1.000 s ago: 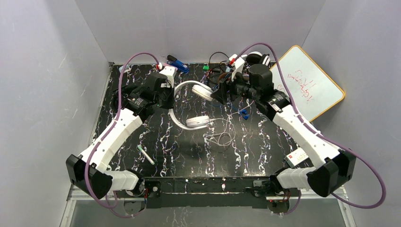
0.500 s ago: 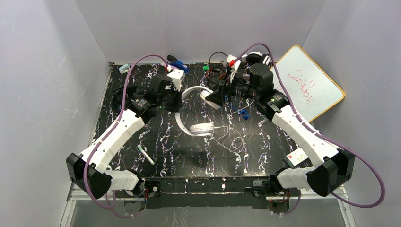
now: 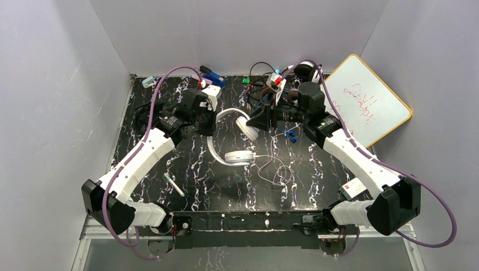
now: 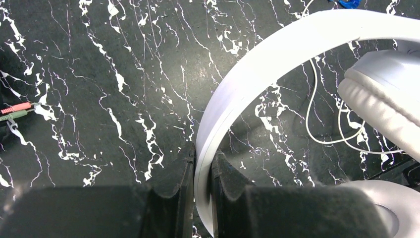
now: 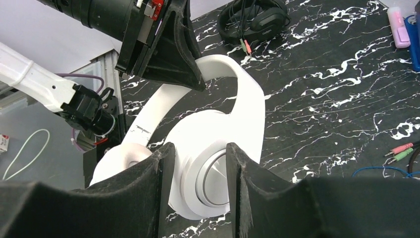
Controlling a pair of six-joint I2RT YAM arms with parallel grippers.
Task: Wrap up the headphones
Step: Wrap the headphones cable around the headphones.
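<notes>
**Operator:** Where am I in this?

**Spotter:** You're at the pick-up, before any winding. Your left pincer is clamped on the headband of the white headphones. They hang over mid-table, band raised and the lower cup well clear of the surface. Your right pincer straddles the upper ear cup. Its fingers stand on either side, but I cannot tell whether they press the cup or merely flank it.

**Operator:** And the cord?

**Spotter:** The cord lies in loose loops on the table just right of the lower cup, wound around nothing. I judge your next move needs one pincer to steady the headset while the other goes for the cord. It is thin and pale, so aim for a loop that lies apart from the cup.

**Operator:** What does each camera give me?

**Spotter:** Only the top view shows the whole cord and both arms. Only the left wrist view shows the band pinched flat between the fingers, with a stretch of cord beneath it. Only the right wrist view shows the cup between your fingers. It also shows a black headset lying beyond the left arm, which I can't pick out from above.
</notes>
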